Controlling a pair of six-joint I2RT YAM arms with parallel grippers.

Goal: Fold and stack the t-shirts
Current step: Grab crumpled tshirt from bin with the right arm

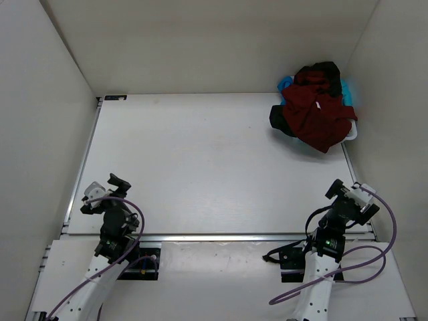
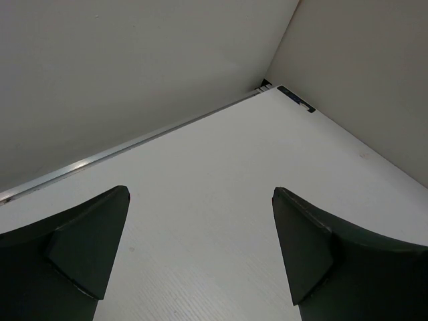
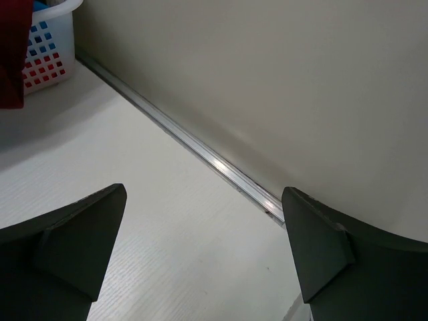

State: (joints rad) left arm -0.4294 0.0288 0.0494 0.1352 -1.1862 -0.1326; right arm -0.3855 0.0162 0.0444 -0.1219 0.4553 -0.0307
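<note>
T-shirts [image 1: 313,110] lie heaped in the white basket [image 1: 352,132] at the far right corner of the table [image 1: 200,160], while the left gripper [image 1: 109,184] and the right gripper [image 1: 349,192] stand spread wide, holding nothing.

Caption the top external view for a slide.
Idle left arm and right arm, jaws open; dark red t-shirt heaped over the white basket at the table's far right corner.
</note>
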